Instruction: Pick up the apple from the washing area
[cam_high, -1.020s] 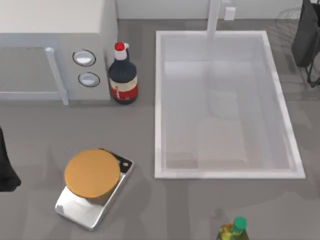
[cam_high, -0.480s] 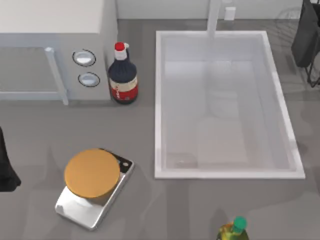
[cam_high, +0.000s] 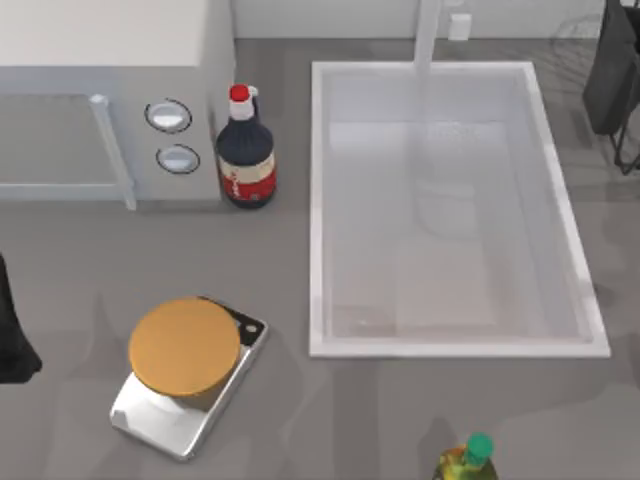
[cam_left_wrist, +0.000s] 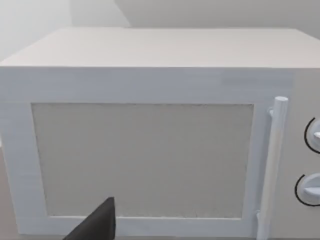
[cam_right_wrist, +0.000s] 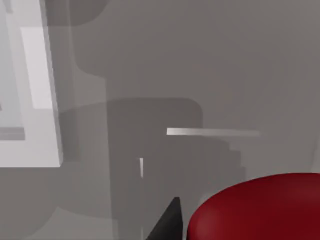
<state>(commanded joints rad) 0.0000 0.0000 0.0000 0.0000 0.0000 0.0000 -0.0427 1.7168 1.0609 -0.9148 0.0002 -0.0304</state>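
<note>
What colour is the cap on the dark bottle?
Red cap, clearest in the top view.

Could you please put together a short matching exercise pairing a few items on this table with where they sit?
Things:
1. dark bottle
2. orange disc
3. green-capped bottle
4. faucet

Places:
A. on the silver scale
B. far rim of the sink
C. beside the microwave's dials
D. near edge, in front of the sink

Pairs: 1-C, 2-A, 3-D, 4-B
</note>
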